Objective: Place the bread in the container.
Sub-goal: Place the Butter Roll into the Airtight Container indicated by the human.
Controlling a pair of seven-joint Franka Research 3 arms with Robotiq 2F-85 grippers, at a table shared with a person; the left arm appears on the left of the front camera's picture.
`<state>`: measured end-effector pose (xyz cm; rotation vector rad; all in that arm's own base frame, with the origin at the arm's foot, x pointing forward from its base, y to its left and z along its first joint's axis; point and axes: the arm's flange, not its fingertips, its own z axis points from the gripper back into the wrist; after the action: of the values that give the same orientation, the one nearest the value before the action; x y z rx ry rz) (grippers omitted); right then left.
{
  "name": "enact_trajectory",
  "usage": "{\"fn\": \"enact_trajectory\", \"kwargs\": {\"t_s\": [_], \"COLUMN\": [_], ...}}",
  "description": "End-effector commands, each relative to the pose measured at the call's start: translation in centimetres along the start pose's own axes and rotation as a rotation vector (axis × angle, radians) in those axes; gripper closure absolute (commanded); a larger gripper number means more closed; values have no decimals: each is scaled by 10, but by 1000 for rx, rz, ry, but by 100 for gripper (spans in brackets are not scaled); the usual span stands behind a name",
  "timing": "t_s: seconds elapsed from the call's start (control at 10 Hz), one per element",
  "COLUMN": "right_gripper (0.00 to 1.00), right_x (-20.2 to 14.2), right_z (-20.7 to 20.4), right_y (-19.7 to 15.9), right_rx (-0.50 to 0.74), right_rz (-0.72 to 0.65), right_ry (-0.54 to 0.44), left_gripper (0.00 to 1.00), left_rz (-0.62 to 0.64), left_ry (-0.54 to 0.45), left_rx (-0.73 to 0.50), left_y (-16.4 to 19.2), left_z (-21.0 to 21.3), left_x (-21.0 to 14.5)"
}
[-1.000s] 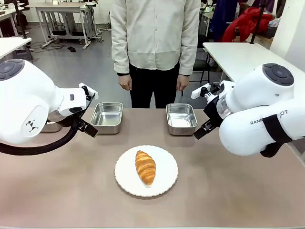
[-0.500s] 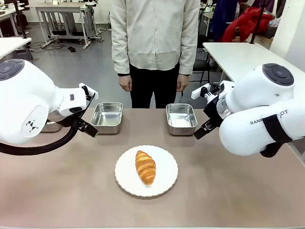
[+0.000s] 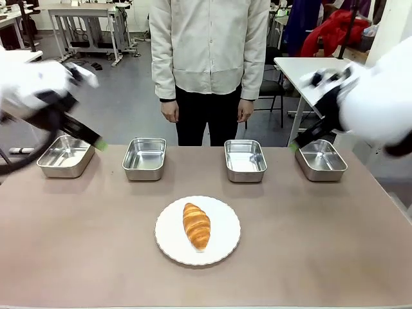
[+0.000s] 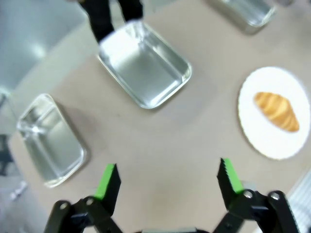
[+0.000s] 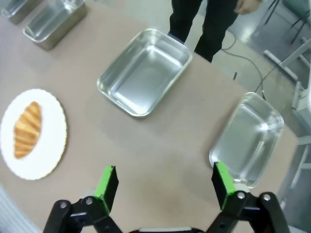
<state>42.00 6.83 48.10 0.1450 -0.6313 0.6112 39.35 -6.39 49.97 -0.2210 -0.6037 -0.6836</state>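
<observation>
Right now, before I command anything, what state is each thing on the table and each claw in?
Croissant: lying on the plate, not held.
White plate: flat on the table, carrying the croissant.
Left-end pan: upright, empty.
Left-middle pan: upright, empty.
Right-middle pan: upright, empty.
Right-end pan: upright, empty.
Left claw: open, holding nothing.
Right claw: open, holding nothing.
Person: standing at the far side, hands down.

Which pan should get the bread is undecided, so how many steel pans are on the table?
4, in a row along the table's far side: the far-left pan, the left-middle pan, the right-middle pan and the far-right pan. All are empty; none looks hidden.
</observation>
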Motion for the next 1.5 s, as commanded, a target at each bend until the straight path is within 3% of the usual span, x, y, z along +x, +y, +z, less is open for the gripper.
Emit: {"fn": "enact_trajectory", "kwargs": {"t_s": [0.0,0.2,0.3,0.4,0.8,1.1,1.4], "right_gripper": [0,0,0,0,0,0,0], "right_x": [-5,-13,-16,-18,-20,-10,-16], "right_z": [26,38,27,56,53,112,133], "right_y": [-60,-105,-107,-91,-96,-171,-213], "right_rx": [136,257,286,162,179,226,291], "right_rz": [21,11,37,-1,17,43,71], "right_ry": [-51,-136,-147,-109,-106,-218,-286], "left_gripper": [0,0,0,0,0,0,0], "left_rz": [-81,-209,-143,-151,-163,-112,-134], "left_ry": [32,57,16,18,29,-237,-382], "left_rx": [-127,-217,-192,-178,-177,-220,-236], "left_y": [77,144,154,115,127,193,226], "left_z": [43,56,52,76,72,163,205], "left_x": [-14,-49,-61,-54,-56,-62,-87]}}
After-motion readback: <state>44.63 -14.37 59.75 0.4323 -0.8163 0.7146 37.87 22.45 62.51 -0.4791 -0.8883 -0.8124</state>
